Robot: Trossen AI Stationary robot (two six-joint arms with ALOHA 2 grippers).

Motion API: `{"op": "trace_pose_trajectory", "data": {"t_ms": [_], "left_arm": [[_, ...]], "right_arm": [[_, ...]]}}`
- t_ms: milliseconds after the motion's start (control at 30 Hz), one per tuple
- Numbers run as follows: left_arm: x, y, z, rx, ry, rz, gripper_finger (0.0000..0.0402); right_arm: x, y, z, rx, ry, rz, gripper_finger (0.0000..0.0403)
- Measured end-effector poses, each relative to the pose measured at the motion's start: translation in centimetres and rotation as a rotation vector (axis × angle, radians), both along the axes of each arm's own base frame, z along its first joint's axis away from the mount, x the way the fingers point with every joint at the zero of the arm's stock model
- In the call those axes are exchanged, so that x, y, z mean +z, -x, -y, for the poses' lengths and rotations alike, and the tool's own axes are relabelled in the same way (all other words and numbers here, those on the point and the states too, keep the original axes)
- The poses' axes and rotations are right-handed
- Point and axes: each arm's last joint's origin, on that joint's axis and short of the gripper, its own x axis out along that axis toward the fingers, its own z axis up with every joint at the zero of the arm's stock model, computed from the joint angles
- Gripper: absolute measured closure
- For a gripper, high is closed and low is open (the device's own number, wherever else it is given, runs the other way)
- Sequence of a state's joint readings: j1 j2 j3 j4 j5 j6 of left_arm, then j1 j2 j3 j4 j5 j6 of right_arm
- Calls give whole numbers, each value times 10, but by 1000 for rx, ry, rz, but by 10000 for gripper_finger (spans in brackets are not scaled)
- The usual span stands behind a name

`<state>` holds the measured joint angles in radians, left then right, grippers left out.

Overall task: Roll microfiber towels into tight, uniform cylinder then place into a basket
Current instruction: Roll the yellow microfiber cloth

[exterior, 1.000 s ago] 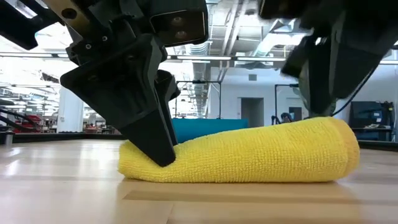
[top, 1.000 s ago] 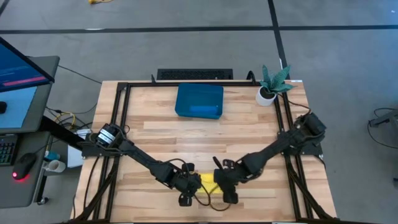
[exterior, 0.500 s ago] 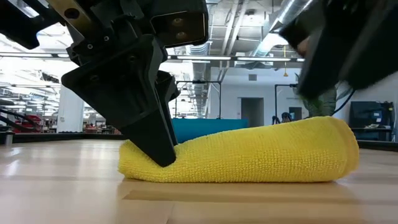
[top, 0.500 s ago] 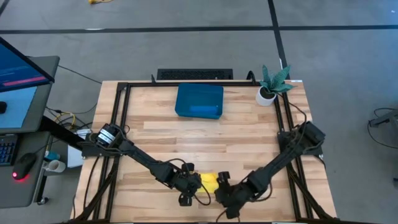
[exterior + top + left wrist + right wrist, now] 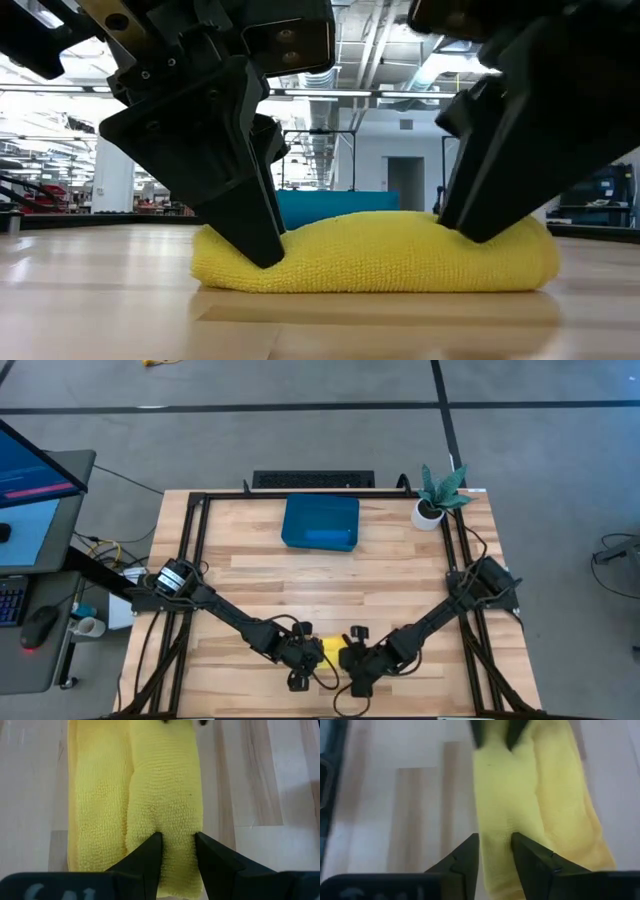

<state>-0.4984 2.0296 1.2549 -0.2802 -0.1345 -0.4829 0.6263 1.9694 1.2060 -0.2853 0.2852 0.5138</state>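
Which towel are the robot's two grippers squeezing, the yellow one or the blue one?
The yellow towel. The left gripper and right gripper each pinch one end of it near the table's front edge. The blue towel lies far off in the basket.

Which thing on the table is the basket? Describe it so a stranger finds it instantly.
Start at the wooden table and go to its far edge, opposite the two arms. The basket sits there near the middle, left of the small white potted plant. It is the only shallow, rectangular, dark teal-blue tray.
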Motion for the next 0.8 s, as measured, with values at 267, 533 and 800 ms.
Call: {"op": "trace_pose_trajectory", "data": {"t_ms": [267, 533, 800], "left_arm": [[0, 0, 0, -3, -11, 3, 287], [6, 5, 12, -38, -154, 48, 287], [33, 15, 46, -159, -378, 182, 287]], "right_arm": [[-18, -8, 15, -105, -50, -115, 266], [-21, -9, 17, -111, -95, -158, 266], [-22, -9, 18, -120, -103, -162, 266]]}}
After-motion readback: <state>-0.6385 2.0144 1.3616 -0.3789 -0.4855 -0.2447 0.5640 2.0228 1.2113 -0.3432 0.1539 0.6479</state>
